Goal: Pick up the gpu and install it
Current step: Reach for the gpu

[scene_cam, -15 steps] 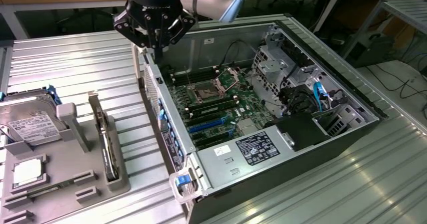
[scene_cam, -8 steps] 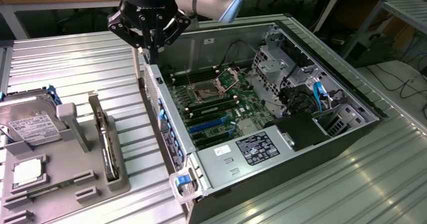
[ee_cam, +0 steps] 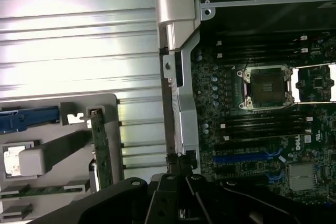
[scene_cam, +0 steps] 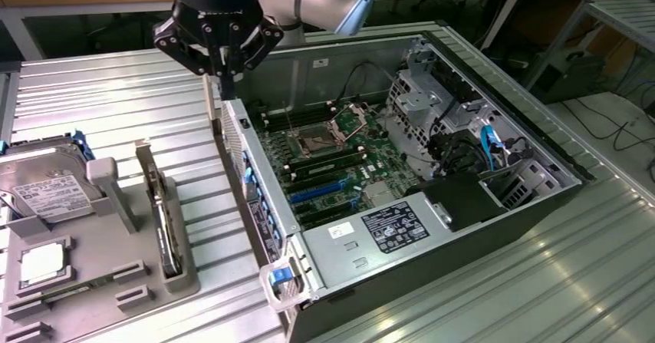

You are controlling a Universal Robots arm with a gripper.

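**Gripper (scene_cam: 225, 80) shut and empty above the case's rear wall**

Gripper fingers are together with nothing between them, just above the rear edge of the open PC case (scene_cam: 338, 67). The gpu (scene_cam: 164, 220) stands on edge in a slot of the grey holder (scene_cam: 113, 281) at the exterior view's left, well apart from the gripper. The hard drive (scene_cam: 46, 186) and square chip (scene_cam: 41, 262) sit in the same holder. Blue slots (scene_cam: 312, 193) show on the motherboard (scene_cam: 338, 159).
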